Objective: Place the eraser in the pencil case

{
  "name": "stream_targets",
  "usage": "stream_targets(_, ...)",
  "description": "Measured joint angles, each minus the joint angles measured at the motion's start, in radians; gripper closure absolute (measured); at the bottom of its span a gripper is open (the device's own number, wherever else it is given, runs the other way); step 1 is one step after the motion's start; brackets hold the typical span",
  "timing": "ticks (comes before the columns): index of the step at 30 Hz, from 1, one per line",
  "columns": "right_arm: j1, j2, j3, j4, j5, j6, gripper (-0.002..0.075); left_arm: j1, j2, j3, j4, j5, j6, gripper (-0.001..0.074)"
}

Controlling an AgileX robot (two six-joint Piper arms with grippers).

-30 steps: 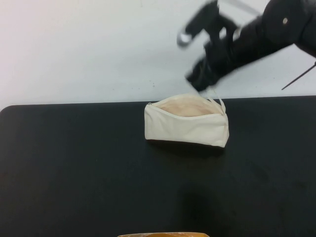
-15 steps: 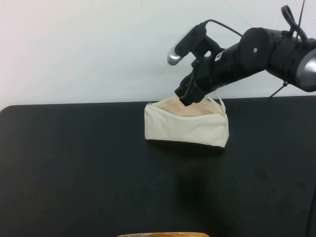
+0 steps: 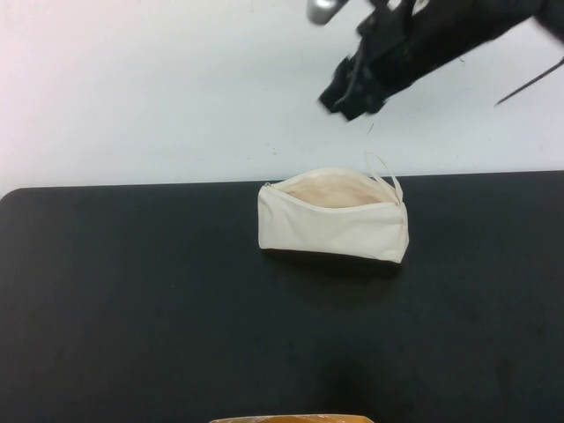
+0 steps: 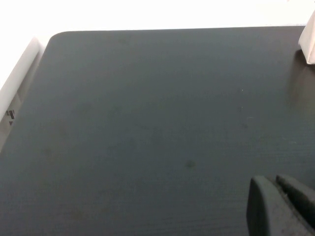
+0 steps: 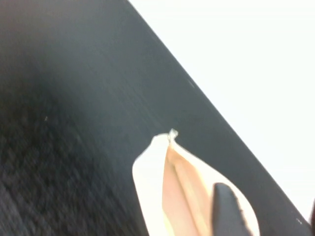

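Observation:
The pencil case, a cream-white zip pouch, stands open near the black table's far edge, showing peach lining and a thin loop strap. The eraser is not visible in any view. My right gripper hangs well above the pouch's mouth. In the right wrist view the right gripper is open and empty, with one dark finger over the pouch's lining. My left gripper is shut and empty, low over bare table, far from the pouch's corner.
The black table ends just behind the pouch against a white wall. A tan-orange object peeks in at the table's front edge.
My right gripper dipped to the pouch's open mouth half a second ago and has since risen well above it. The pouch has not moved.

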Motion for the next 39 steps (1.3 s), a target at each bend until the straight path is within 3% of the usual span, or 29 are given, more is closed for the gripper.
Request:
stream_targets(4,0.000,-0.088,-0.012,-0.108,0.095,0.011,0.0610,0.000,0.000,0.000,0.000,0.000,0.000,0.0736)
stream_targets(9,0.000,-0.245,-0.012,-0.249,0.141,0.098,0.0708,0.000,0.000,0.000,0.000,0.000,0.000,0.0736)
stream_targets(19,0.000,-0.563,-0.020,-0.506,0.287,0.234,0.0724,0.000,0.000,0.000,0.000,0.000,0.000,0.0736)
stream_targets(25,0.000,-0.703,0.091,-0.553,0.306,0.269,0.0725,0.000,0.000,0.000,0.000,0.000,0.000,0.0736)
stream_targets(33,0.000,-0.718,0.296,-0.547,0.306,0.540,0.0725,0.000,0.000,0.000,0.000,0.000,0.000,0.0736)
stream_targets(39,0.000,-0.647,0.380,-0.544,0.306,0.609,0.0726,0.000,0.000,0.000,0.000,0.000,0.000,0.0736)
